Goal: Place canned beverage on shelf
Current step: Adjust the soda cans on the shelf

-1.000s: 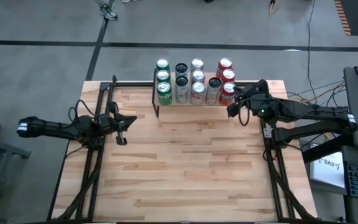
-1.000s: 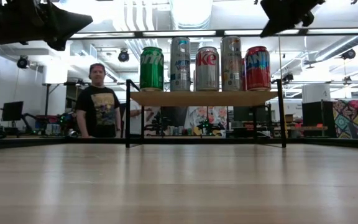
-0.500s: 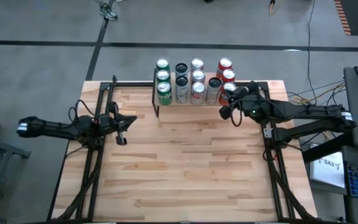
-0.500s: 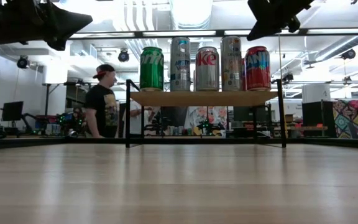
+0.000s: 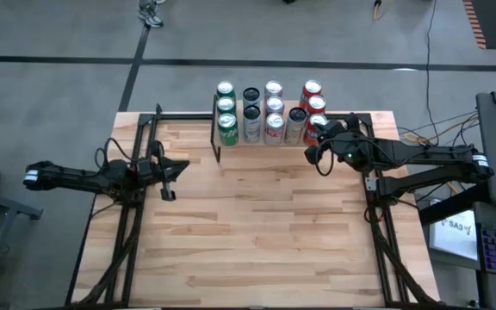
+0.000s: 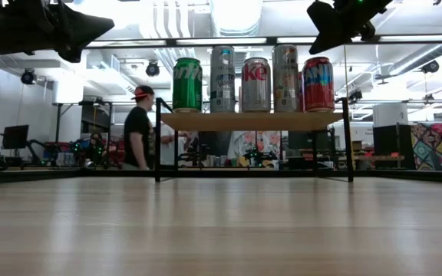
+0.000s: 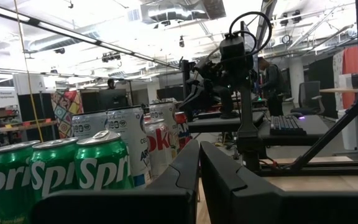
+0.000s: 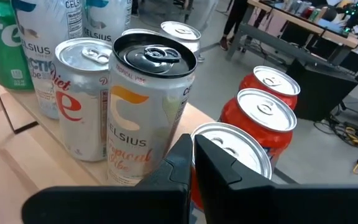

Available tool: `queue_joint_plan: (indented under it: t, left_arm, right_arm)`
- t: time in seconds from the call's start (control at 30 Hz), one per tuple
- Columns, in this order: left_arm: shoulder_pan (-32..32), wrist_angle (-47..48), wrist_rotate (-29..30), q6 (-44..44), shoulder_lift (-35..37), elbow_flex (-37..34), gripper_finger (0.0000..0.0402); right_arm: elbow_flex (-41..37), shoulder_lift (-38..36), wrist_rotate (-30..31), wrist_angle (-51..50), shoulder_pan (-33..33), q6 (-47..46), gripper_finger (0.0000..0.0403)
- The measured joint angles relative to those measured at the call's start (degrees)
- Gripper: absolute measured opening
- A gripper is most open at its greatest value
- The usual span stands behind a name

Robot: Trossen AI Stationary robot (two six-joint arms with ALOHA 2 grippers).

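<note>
At the far edge of the butcher-block table (image 5: 257, 232) stands the shelf (image 6: 252, 121), its light wood board on thin black legs, and the cans are packed on top of it: green Sprite cans (image 5: 227, 129) on the left end, silver and dark-topped Celsius cans (image 5: 251, 114) beside them, a Diet Coke can (image 8: 79, 99), and red cans (image 5: 312, 90) on the right end. From table height the front row reads green, silver, Diet Coke, silver, red, all upright on the board. The right gripper (image 5: 314, 157) hangs above the table just off the shelf's front right corner, its two dark fingers (image 8: 185, 165) pressed together with nothing between them; past them, close up, a Celsius can with a black lid (image 8: 151, 106) and a silver-topped can (image 8: 235, 152) stand side by side, apart from the fingers. The left gripper (image 5: 168, 191) waits over the table's left side, well away from the shelf, likewise clenched on nothing. Beyond the table, a person (image 6: 138, 126) in a dark shirt and cap stands in the room behind the shelf's left leg.
</note>
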State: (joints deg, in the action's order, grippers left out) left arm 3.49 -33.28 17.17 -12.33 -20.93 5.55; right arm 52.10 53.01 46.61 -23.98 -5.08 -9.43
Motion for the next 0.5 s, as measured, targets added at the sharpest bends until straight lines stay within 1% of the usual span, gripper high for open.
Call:
queue_joint_plan:
  t: [0.2,0.4,0.5]
  left_arm:
    - [0.00,0.09,0.00,0.01,0.00,0.00,0.0000]
    - [0.00,0.13,0.00,0.01,0.00,-0.01,0.0000]
    - [0.00,0.13,0.00,0.03,0.00,-0.01,0.0000]
  right_arm:
    - [0.00,0.00,-0.01,-0.39,0.00,0.11,0.0009]
    - [0.00,-0.04,0.07,-3.93,0.07,-0.08,0.0009]
    - [0.02,-0.13,-0.66,-4.41,0.07,1.67,0.0009]
